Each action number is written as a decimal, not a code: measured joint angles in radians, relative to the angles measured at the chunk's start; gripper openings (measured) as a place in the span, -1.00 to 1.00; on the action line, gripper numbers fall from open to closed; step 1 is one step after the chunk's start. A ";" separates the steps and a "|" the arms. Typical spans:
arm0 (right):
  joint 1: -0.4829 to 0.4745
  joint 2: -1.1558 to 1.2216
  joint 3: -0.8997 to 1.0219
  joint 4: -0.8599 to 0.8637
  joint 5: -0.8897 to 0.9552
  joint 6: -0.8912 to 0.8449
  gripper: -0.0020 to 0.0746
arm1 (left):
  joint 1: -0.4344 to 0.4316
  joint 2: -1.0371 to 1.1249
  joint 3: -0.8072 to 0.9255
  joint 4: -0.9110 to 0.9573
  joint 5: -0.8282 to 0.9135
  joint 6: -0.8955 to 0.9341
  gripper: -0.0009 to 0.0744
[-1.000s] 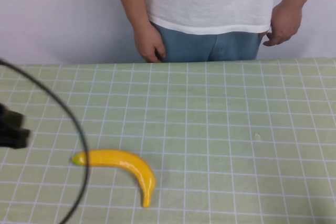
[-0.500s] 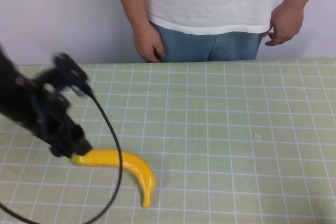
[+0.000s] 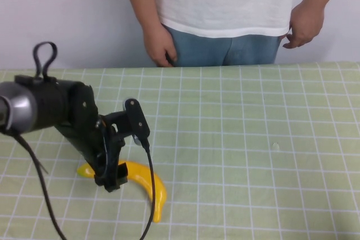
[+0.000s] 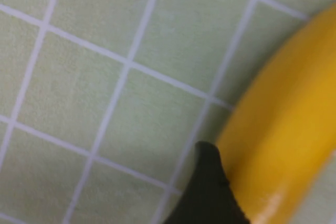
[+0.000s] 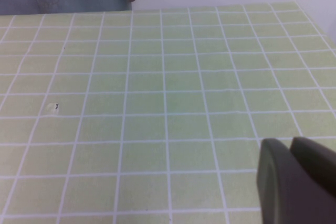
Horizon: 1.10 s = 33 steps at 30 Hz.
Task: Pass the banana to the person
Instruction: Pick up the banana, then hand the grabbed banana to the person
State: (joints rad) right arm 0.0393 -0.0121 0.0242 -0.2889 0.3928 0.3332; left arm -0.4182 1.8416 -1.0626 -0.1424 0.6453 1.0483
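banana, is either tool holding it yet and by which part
Cannot be told. The left tool is down on the banana near its middle, grip hidden. The right tool holds nothing.

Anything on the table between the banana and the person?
Nothing visible. Bare cloth runs from the banana to the person. Left hand is down at the banana; right hand sits apart.

Yellow banana [image 3: 147, 179] – green/white grid cloth [image 3: 253, 139] – black left gripper [image 3: 111, 179].
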 joint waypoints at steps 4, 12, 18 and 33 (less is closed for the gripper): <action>0.000 0.000 0.000 0.000 0.000 0.000 -0.97 | -0.001 0.040 0.000 0.037 -0.038 -0.044 0.19; 0.000 0.000 0.000 0.000 0.000 0.000 -0.97 | -0.001 0.031 -0.001 0.229 -0.035 -0.300 -0.24; 0.000 0.000 0.000 0.000 0.000 0.000 -0.97 | 0.033 -0.112 -0.001 0.260 -0.048 -0.434 -0.24; 0.000 0.000 0.000 0.000 0.000 0.000 -0.97 | -0.028 -0.300 -0.461 0.083 0.285 -0.571 -0.24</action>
State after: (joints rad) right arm 0.0393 -0.0121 0.0242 -0.2889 0.3928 0.3332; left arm -0.4458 1.5415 -1.5238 -0.0590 0.9299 0.4777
